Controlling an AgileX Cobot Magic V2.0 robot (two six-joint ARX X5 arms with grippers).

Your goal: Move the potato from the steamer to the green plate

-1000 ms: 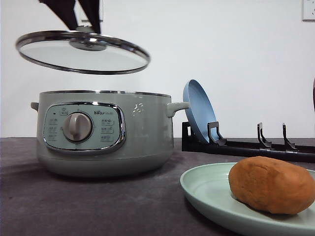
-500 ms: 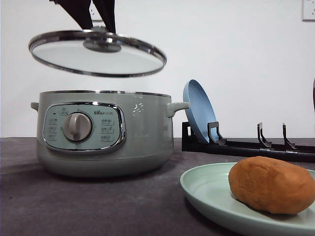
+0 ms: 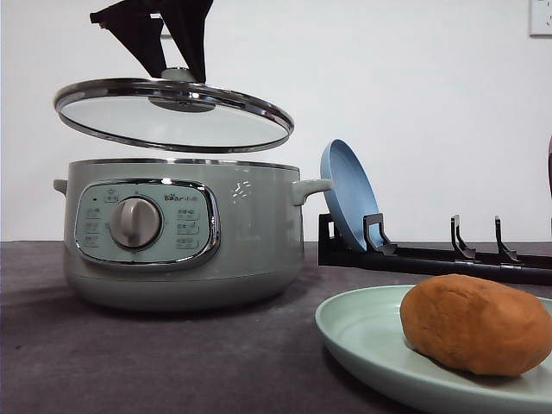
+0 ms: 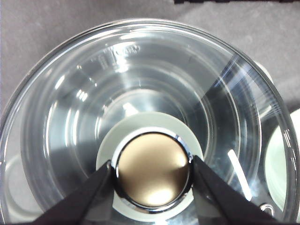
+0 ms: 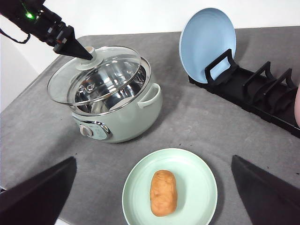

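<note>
A plain white wall (image 3: 414, 95) stands behind a dark grey counter (image 3: 155, 362). Even light falls throughout, and a white fitting (image 3: 541, 17) sits on the wall.

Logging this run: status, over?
Left gripper shut on lid knob, lid above steamer. Right gripper open. Potato on green plate.

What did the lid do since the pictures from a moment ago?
The lid, held by its knob in the left gripper, moved to the right until it was over the steamer, then came down closer to the rim. It is not on yet. The steamer, the potato on the green plate and the blue plate stayed put.
</note>
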